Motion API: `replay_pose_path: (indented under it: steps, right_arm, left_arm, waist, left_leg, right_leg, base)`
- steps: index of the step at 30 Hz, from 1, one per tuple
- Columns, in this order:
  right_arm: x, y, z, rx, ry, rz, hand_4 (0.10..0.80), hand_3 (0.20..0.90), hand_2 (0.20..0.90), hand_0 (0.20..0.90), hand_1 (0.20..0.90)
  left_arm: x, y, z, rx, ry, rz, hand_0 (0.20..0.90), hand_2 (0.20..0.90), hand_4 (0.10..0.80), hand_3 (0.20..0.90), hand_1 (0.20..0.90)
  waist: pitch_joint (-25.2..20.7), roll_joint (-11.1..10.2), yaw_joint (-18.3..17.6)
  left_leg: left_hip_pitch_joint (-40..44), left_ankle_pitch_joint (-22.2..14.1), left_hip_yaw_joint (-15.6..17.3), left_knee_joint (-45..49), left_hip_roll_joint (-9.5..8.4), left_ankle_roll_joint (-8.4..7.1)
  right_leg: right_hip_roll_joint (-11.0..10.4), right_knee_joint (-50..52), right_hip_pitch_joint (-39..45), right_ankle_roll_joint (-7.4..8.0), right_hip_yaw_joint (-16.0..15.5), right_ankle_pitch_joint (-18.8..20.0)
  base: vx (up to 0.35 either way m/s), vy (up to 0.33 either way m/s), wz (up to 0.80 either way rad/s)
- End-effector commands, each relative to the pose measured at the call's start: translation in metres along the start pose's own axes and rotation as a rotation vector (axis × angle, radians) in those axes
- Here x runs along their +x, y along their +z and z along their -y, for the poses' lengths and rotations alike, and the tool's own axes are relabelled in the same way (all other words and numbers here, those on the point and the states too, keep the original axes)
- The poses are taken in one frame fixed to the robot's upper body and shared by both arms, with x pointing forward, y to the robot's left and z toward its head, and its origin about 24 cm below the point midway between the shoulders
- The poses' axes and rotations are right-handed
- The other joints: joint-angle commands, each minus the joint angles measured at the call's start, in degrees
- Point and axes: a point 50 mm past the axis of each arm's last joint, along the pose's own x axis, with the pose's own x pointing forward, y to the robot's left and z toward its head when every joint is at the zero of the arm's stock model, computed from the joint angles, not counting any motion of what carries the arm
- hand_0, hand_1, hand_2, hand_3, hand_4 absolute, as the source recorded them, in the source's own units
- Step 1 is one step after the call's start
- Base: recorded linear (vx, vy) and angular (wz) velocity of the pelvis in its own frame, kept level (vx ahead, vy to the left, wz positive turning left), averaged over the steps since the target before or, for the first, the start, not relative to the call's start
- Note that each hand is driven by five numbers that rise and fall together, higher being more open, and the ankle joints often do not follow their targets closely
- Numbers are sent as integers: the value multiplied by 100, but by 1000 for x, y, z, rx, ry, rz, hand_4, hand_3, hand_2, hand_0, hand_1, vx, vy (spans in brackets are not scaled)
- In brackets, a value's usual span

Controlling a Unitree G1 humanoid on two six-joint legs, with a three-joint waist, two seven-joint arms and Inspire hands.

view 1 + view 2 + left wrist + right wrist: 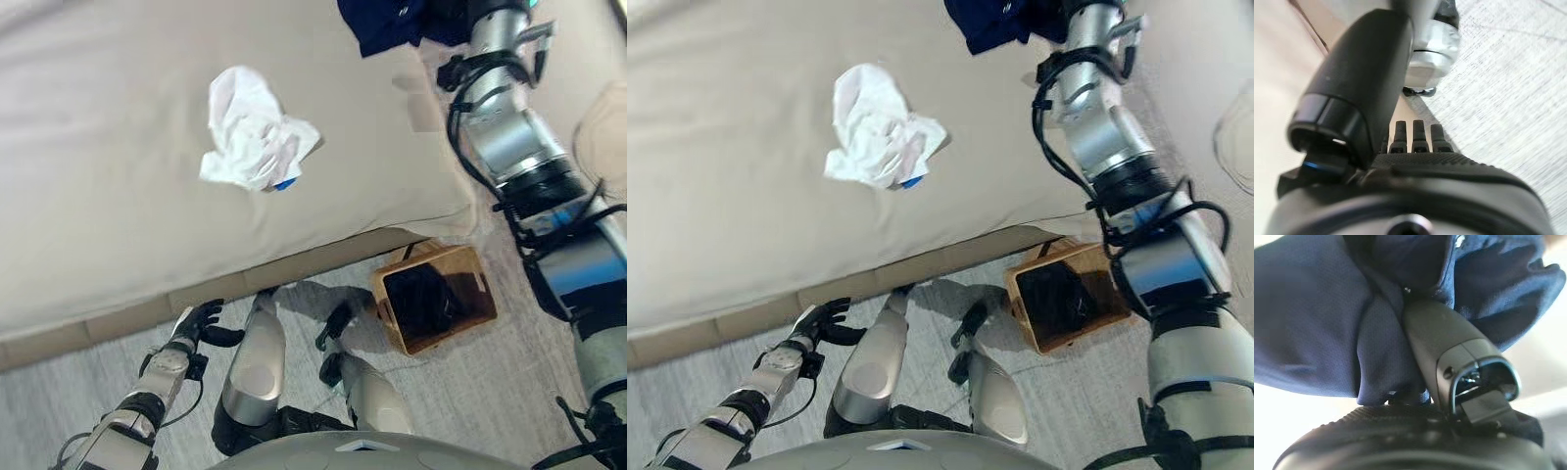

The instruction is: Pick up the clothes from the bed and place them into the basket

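From my remote station: the right hand reaches to the bed's far edge at about one o'clock, its thumb and fingers clenched into a bunched navy garment. A crumpled white garment with a blue fleck lies near the bed's middle. The wooden basket, dark inside, sits on the floor at the bed's near corner, about four o'clock. The left hand hangs low by the bed's edge, fingers spread open, empty.

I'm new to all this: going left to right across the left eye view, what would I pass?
Left hand low by the floor → white garment on the bed → wooden basket on the floor → right arm, its hand in the dark blue garment.
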Motion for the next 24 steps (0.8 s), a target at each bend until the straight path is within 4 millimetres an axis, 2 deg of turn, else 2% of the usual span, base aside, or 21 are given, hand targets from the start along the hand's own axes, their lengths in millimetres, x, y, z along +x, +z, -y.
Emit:
replay_pose_path:
  steps: [1,6,11,14,15,17,18,23,24]
  right_arm:
    - [12,1,38,-102,-101,95,100,200,300,300,300]
    - [8,-12,54,-139,-104,78,100,200,300,300,300]
    - [-6,-45,61,-168,-64,-43,100,200,300,300,300]
    - [-29,-78,56,-162,-1,-176,100,200,300,300,300]
    - [-30,-79,56,-163,2,-179,100,200,300,300,300]
    - [-48,-99,50,-138,44,-269,100,200,300,300,300]
    - [-65,-111,46,-137,70,-313,100,200,300,300,300]
    - [-120,-140,28,-176,218,-406,100,200,300,300,300]
    - [-124,-142,27,-183,237,-412,100,200,300,300,300]
  left_arm:
    - [-7,-34,36,70,-134,-121,900,900,800,900,900]
    - [-7,-36,56,85,-196,-138,900,900,800,900,900]
    - [-10,-45,69,135,-242,-194,900,900,800,900,900]
    - [-12,-51,70,150,-250,-230,900,900,800,900,900]
    - [-12,-51,69,150,-250,-232,900,900,800,900,900]
    - [-12,-53,69,145,-247,-244,900,900,800,900,900]
    - [-12,-54,70,137,-247,-248,900,900,800,900,900]
    - [-13,-55,76,106,-262,-236,900,900,800,900,900]
    - [-13,-54,76,107,-265,-230,900,900,800,900,900]
  waist:
    - [-1448,286,-414]
    - [-1804,401,-737]
    - [-2088,503,-1072]
    - [-2143,575,-1292]
    - [-2141,578,-1298]
    - [-2108,625,-1416]
    - [-2071,652,-1490]
    - [-1805,777,-1699]
    - [-1751,795,-1720]
  left_leg:
    - [646,-554,316,-439,89,191]
    - [977,-617,546,-512,81,194]
    - [1257,-719,774,-528,105,188]
    - [1366,-772,877,-501,139,189]
    - [1372,-776,884,-497,142,189]
    - [1400,-799,940,-447,166,193]
    - [1393,-827,968,-384,178,204]
    - [1344,-852,1040,-194,257,199]
    - [1316,-848,1028,-160,263,195]
  right_leg:
    - [143,24,306,40,10,-175]
    - [176,-111,522,8,228,-147]
    - [235,-141,653,-42,449,-181]
    - [292,-33,684,-108,658,-285]
    - [296,-19,682,-112,670,-294]
    - [319,82,668,-151,761,-355]
    - [332,141,647,-176,814,-393]
    - [361,327,570,-254,906,-474]
    - [361,362,548,-268,917,-487]
  base:
    - [25,28,-29]
    - [60,2,-32]
    - [58,-44,-29]
    - [48,-83,-45]
    - [18,-70,-37]
    - [10,-80,-33]
    - [-3,-83,-23]
    - [-17,-91,-25]
    - [-40,-113,-24]
